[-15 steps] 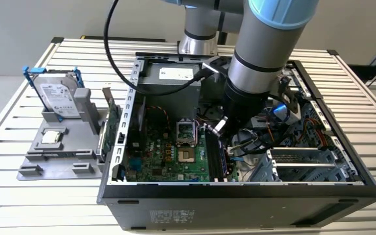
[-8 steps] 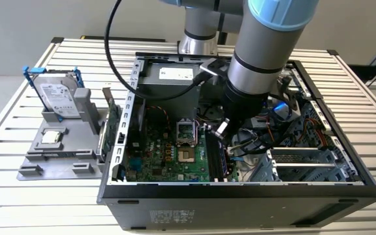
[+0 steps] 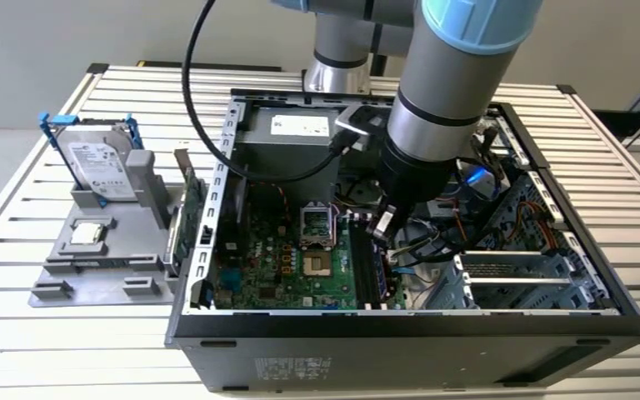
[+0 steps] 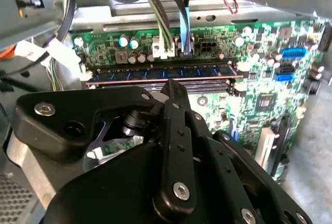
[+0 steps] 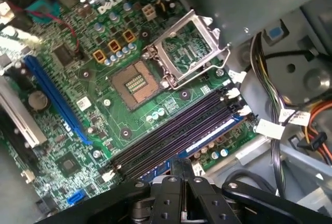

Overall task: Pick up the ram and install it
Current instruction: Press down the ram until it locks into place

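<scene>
One ram (image 4: 161, 73) in its slot, just beyond the pincer (image 4: 174, 92)

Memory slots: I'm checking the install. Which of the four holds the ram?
The outermost one, farthest from the CPU socket. The blue ram sits in it, while the other three are dark and empty.

Legible DELL print on motherboard (image 5: 155, 68).

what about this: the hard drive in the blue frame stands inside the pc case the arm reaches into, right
No: in the exterior view the hard drive stands on the grey holder outside the case. The arm does reach into the case.
</scene>
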